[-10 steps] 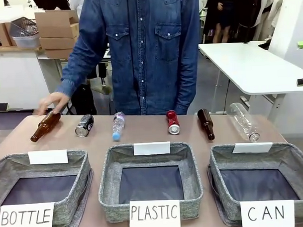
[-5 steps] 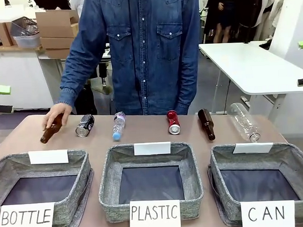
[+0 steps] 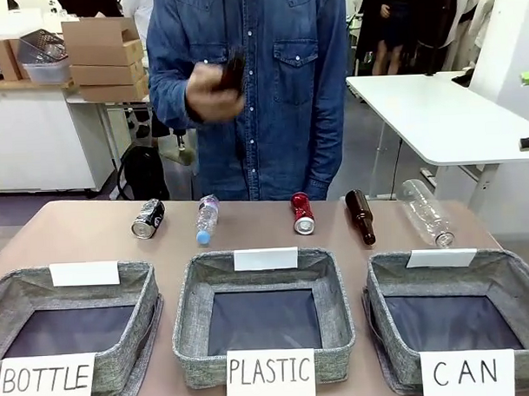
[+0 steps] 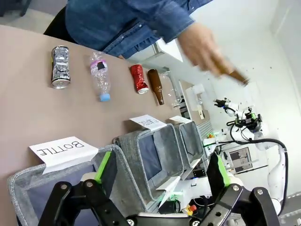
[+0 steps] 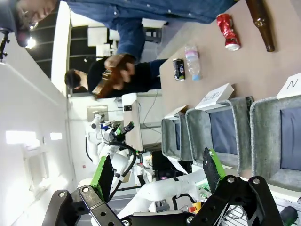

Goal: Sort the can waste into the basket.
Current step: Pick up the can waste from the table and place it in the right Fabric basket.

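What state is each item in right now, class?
Red aluminium drink can: lying on its side.
Black aluminium drink can: lying on its side.
Grey woven basket signed CAN: empty.
Brown glass bottle in person's hand: held aloft.
Left claw: open.
Right claw: open.

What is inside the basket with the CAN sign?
Inside the CAN basket, just its dark bare bottom is seen; the paper sign hides the near edge.
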`<state>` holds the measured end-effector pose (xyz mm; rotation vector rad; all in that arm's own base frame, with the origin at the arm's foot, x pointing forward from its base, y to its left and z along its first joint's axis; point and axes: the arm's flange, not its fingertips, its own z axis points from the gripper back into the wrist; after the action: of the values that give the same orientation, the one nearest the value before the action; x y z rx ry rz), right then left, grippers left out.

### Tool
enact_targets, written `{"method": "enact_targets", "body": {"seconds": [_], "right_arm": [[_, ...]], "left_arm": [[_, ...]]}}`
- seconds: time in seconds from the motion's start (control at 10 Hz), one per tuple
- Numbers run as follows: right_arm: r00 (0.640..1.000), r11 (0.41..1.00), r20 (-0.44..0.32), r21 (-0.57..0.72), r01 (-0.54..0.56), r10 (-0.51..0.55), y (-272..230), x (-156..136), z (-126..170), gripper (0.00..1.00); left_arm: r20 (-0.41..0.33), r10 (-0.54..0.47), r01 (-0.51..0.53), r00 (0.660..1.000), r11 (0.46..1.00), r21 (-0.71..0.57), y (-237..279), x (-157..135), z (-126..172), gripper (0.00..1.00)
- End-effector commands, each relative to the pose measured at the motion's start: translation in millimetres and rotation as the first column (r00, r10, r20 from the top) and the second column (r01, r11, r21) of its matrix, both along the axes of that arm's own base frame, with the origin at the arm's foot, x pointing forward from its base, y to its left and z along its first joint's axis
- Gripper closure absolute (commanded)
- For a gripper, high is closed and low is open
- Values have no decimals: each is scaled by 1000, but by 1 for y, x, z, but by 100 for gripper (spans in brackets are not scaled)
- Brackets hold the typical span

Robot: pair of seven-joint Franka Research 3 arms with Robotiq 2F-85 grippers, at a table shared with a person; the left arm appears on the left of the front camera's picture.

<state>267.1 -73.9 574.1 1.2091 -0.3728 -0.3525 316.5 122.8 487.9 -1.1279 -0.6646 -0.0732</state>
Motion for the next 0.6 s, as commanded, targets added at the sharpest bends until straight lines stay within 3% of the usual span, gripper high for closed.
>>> {"method": "enact_targets", "body": {"seconds": [0.0,0.3,0.5], "right_arm": [[1000,1000,26,8,-9,9,1,5,3,0],[1000,1000,26,8,-9,9,1,5,3,0],[1000,1000,26,8,-9,9,1,5,3,0]], "left_arm": [[-31,-28,28,999,1000,-8,-5,-1,-2,0],[-68,-49,50,997,998,25,-15,17,-2,0],[-56,-35,35,998,999,12,6,5,7,0]]}}
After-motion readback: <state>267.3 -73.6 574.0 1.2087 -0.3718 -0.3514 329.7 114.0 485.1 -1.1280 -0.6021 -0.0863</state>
